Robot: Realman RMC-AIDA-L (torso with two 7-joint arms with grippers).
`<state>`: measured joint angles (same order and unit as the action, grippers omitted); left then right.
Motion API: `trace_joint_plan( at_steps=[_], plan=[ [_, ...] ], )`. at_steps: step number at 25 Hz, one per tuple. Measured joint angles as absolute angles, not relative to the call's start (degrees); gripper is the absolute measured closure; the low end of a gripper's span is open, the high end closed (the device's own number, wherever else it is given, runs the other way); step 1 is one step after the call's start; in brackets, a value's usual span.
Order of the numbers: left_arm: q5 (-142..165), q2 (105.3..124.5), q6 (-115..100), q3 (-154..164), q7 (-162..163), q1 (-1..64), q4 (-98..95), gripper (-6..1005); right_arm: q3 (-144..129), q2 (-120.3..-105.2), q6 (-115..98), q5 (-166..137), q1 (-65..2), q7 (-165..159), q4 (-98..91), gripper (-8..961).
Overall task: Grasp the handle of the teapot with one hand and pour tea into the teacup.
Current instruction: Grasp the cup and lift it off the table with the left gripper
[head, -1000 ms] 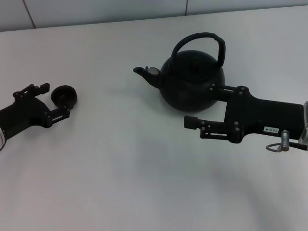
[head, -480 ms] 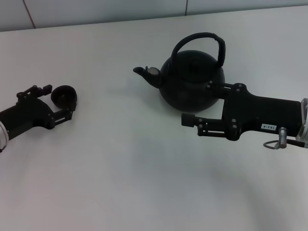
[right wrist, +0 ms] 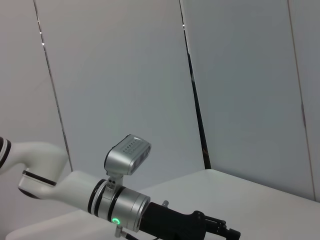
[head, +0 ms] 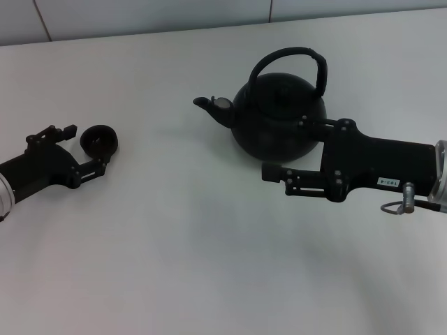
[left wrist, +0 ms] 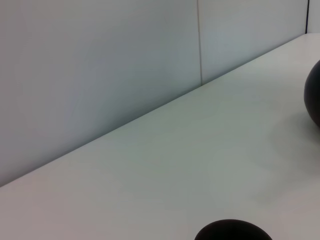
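The head view looks forward and down from above onto the white worktop (head: pixel 174 230), taking in both arms and the wall's foot at the far edge. The left wrist view sits low, close to the worktop (left wrist: pixel 200 150), facing along it toward the panelled wall (left wrist: pixel 100 65); it shares the teacup (left wrist: pixel 233 230) and the teapot (left wrist: pixel 314 97) (both clipped at the frame's edges) with the head view. The right wrist view faces across to the left arm (right wrist: pixel 75 190).

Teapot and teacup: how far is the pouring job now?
Nothing looks done: the teapot stands upright on the table, its handle ungrasped. In hand: the open right gripper is beside the belly, below the handle; the open left gripper is at the teacup. Left: grasp, lift, pour.
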<state>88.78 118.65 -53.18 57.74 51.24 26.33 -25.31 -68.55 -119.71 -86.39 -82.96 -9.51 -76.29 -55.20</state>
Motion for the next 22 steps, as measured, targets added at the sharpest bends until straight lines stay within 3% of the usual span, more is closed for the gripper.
trace_joint_plan(
  at_steps=[22],
  plan=[
    [88.94,118.83,-52.04,58.0,51.24,28.03,-24.61,229,-68.07,-119.53,-86.11,-82.97,-9.76,-76.28,-55.19,240]
  ],
)
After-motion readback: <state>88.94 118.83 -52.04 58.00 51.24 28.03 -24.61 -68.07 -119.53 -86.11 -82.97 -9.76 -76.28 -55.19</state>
